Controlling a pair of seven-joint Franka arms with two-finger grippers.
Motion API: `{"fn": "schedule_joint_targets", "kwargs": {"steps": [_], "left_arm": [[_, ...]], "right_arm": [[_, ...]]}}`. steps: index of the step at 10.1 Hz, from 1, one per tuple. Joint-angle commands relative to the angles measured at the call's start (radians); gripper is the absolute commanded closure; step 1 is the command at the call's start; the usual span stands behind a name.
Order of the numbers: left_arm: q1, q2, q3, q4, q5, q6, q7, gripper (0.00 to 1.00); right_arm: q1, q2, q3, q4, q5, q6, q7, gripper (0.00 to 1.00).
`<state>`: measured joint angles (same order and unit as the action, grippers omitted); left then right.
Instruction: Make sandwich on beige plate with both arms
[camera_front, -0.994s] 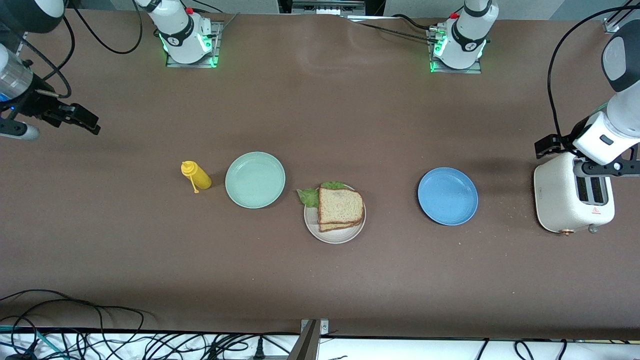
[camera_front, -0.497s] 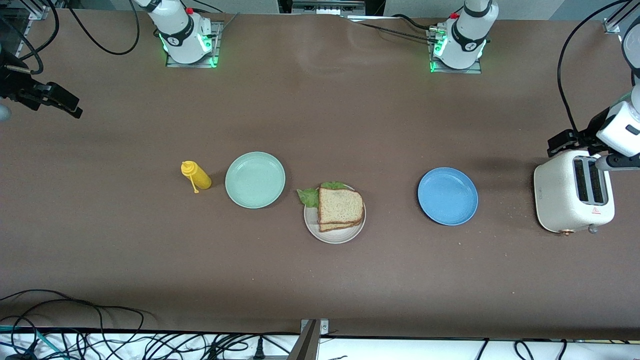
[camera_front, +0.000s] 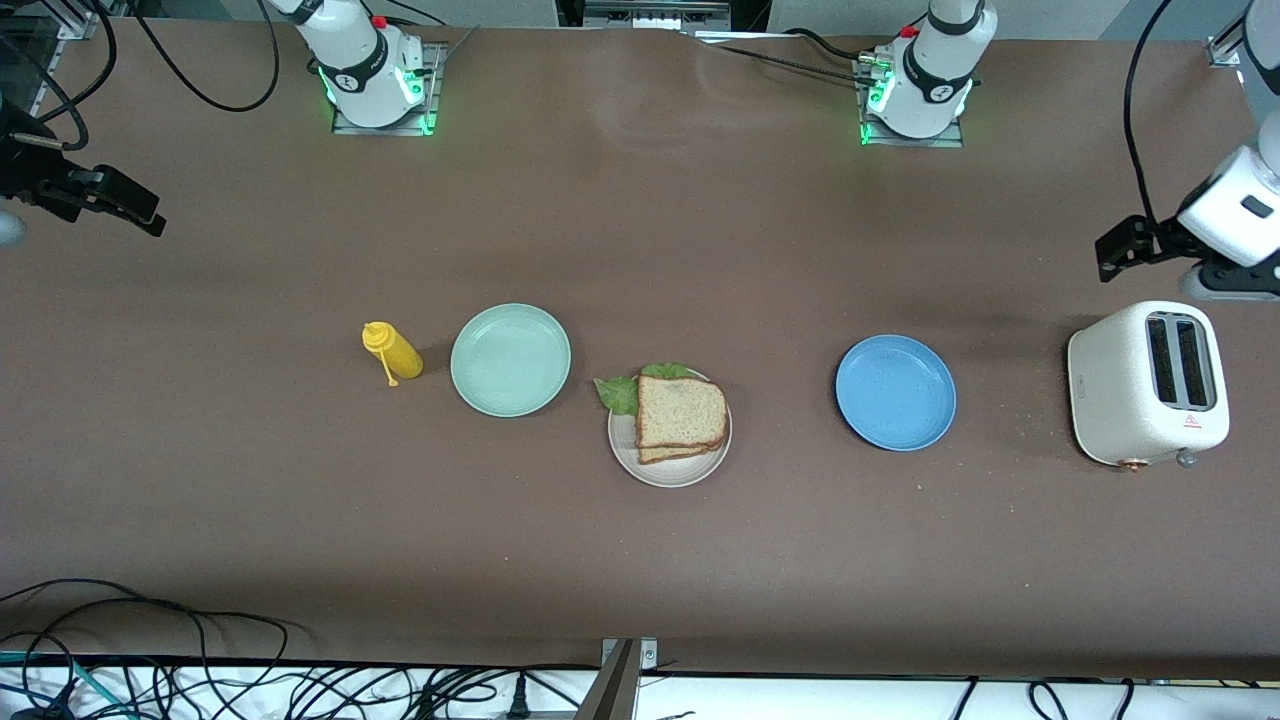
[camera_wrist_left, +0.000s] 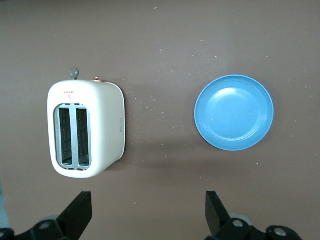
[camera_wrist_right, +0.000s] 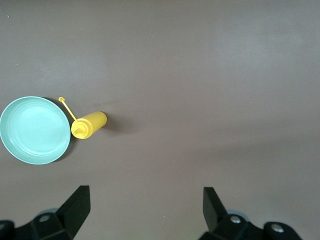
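The sandwich (camera_front: 682, 412) lies on the beige plate (camera_front: 668, 478) at the table's middle: two tan bread slices stacked slightly askew, with green lettuce (camera_front: 618, 393) sticking out between them toward the mint-green plate. My left gripper (camera_front: 1112, 255) (camera_wrist_left: 148, 206) hangs open and empty over bare table at the left arm's end, beside the toaster. My right gripper (camera_front: 148, 213) (camera_wrist_right: 145, 200) hangs open and empty over bare table at the right arm's end. Both grippers are well apart from the sandwich.
A mint-green plate (camera_front: 510, 360) (camera_wrist_right: 35, 130) and a lying yellow squeeze bottle (camera_front: 392, 351) (camera_wrist_right: 89, 125) sit toward the right arm's end. A blue plate (camera_front: 895, 392) (camera_wrist_left: 234, 112) and a white toaster (camera_front: 1146, 383) (camera_wrist_left: 85, 129) sit toward the left arm's end.
The left gripper has drawn away from above the toaster to the bare table beside it. The right gripper slid outward toward its end of the table, then stopped. Both stay open.
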<state>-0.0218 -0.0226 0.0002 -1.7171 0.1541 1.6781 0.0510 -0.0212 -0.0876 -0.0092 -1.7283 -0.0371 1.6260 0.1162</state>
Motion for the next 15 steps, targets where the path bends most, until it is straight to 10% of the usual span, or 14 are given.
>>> {"fn": "schedule_joint_targets", "kwargs": {"steps": [1, 15], "left_arm": [[-0.007, 0.003, -0.005, 0.062, -0.017, -0.058, 0.021, 0.00], [0.005, 0.095, 0.060, 0.199, -0.155, -0.198, 0.030, 0.00]], "right_arm": [[-0.002, 0.020, 0.003, 0.038, 0.003, -0.021, -0.027, 0.00], [-0.002, 0.026, 0.003, 0.047, 0.032, -0.064, -0.058, 0.00]]}}
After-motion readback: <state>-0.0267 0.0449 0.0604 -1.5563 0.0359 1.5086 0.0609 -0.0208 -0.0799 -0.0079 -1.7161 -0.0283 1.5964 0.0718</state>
